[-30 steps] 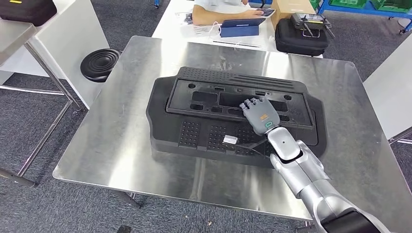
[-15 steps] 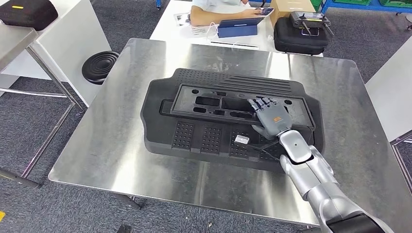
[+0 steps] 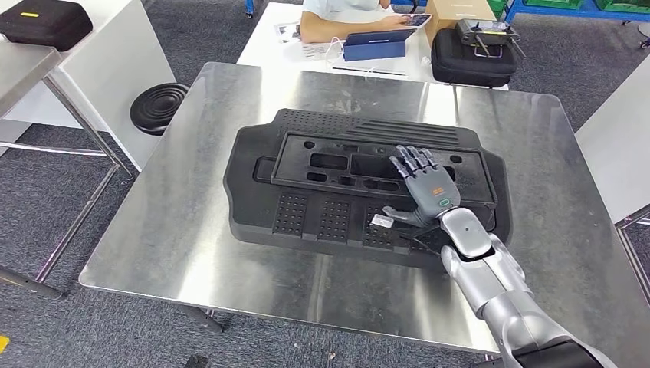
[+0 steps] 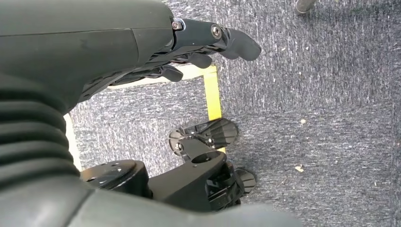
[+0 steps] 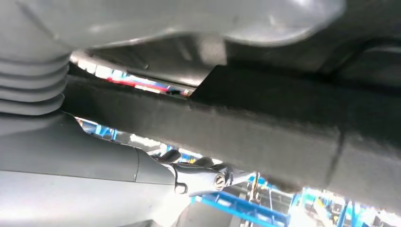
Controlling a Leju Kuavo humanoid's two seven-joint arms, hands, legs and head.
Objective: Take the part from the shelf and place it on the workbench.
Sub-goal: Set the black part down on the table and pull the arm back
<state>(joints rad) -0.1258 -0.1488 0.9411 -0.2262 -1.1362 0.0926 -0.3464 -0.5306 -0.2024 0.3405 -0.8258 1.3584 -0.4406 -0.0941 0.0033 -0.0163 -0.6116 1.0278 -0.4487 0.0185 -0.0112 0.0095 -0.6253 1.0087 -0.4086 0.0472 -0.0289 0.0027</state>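
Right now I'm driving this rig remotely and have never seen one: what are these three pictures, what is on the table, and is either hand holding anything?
You are driving a humanoid robot with two silver arms ending in fingered hands. The wide picture is from its head, looking down on a steel workbench. A large black molded part lies flat on it. The right hand is over the part, fingers spread, gripping nothing. The close picture of dark edges comes from the camera at the right wrist, looking along the part. The third comes from the left wrist: the left hand hangs over grey carpet, fingers loosely curled, holding nothing. Beyond the workbench, a person sits at a white table.
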